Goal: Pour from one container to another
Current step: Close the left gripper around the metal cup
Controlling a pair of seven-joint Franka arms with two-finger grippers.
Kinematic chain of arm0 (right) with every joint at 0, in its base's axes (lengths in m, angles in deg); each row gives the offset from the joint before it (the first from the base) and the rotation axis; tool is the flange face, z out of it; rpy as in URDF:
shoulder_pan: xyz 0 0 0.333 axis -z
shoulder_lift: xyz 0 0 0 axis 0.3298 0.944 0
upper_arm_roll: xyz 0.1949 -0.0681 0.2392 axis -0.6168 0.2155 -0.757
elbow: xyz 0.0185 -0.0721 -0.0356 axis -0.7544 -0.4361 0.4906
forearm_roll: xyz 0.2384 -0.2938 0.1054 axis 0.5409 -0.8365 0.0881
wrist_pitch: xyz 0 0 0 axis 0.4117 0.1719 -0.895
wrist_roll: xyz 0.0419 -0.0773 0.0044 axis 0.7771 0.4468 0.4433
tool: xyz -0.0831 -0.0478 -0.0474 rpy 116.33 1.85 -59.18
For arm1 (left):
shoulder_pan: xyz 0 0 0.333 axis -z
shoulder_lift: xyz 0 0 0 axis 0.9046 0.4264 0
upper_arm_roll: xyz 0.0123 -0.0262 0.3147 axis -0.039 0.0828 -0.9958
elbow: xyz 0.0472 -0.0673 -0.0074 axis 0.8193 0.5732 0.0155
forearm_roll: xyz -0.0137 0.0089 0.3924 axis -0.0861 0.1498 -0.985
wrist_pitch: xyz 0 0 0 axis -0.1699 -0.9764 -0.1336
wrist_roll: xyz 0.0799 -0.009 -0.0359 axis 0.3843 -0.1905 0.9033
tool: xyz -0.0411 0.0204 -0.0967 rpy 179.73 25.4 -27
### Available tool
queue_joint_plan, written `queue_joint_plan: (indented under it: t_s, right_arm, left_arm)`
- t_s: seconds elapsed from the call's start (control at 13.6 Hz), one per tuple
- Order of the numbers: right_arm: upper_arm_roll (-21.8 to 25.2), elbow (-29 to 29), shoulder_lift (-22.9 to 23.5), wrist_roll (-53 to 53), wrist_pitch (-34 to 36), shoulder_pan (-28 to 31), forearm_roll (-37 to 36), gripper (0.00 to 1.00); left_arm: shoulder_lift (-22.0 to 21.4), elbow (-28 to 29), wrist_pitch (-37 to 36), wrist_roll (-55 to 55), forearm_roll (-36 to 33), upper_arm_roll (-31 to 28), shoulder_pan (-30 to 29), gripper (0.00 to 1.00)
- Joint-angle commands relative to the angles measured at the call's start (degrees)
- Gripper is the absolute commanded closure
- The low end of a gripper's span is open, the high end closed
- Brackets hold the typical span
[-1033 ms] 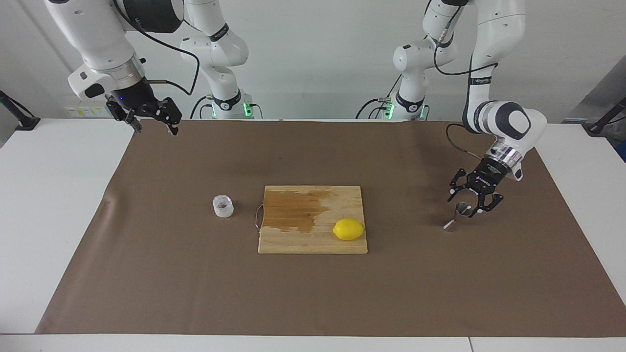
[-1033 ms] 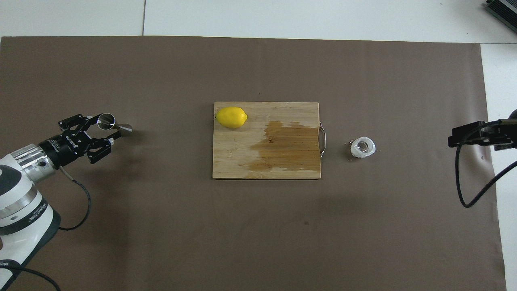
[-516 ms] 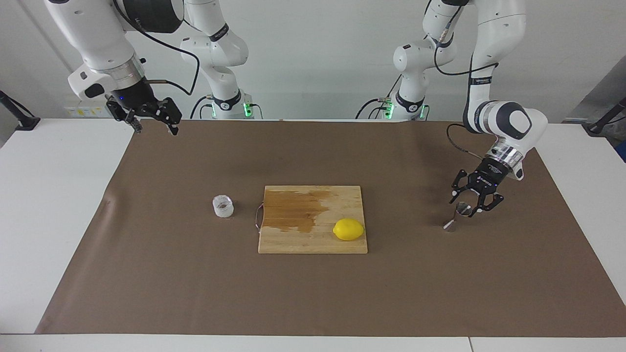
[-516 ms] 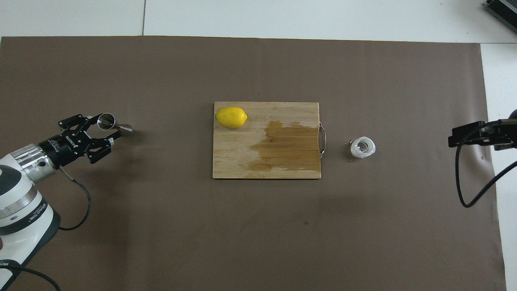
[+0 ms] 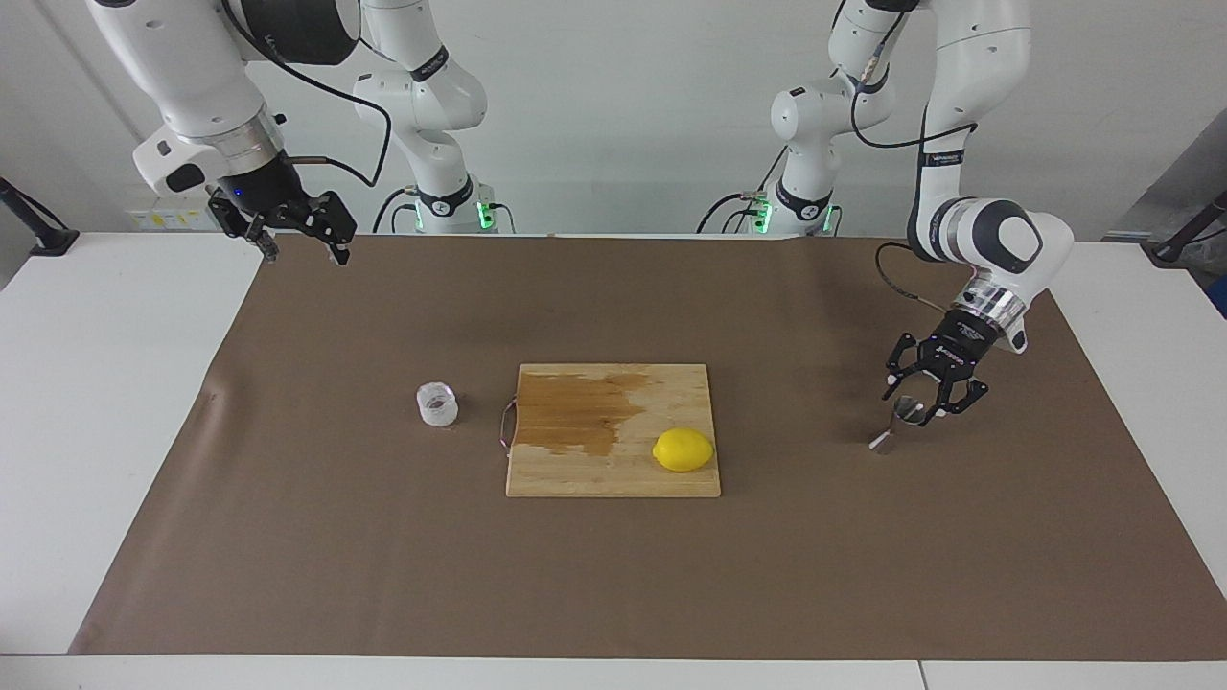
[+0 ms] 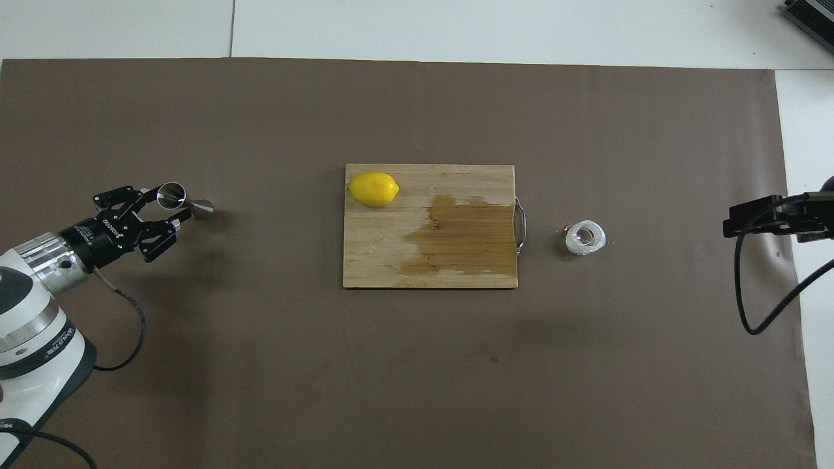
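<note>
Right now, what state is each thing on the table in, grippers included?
Jigger: upright, between the left gripper's fingers.
Left gripper: partly open around the jigger.
Right gripper: open, waiting over the mat's edge.
Clear cup: upright, untouched.
Cutting board: stained dark at the handle end.
Lemon: whole, on the board.

bare mat [image 6: 417,378], cutting board [image 6: 456,267] centre, perhaps passable

A wooden board [image 5: 613,460] lies mid-table on a brown mat [image 5: 613,575], with a dark wet stain [image 6: 466,238] across part of it and a metal handle [image 6: 520,225] at one short edge. A lemon [image 5: 682,449] sits on a dry corner.
</note>
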Motion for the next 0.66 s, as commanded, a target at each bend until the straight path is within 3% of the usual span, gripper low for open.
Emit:
queue_joint_plan:
  t_s: [0.0,0.59]
  right_arm:
    - [-0.3,-1.2,-1.0,0.8,-0.5,0.8,0.3,0.0]
    - [-0.3,-1.2,-1.0,0.8,-0.5,0.8,0.3,0.0]
  left_arm:
    - [0.5,-0.3,0.7,-1.3,1.6,-0.2,0.5,0.32]
    - [1.1,-1.7,2.7,-2.7,1.7,0.0,1.0,0.3]
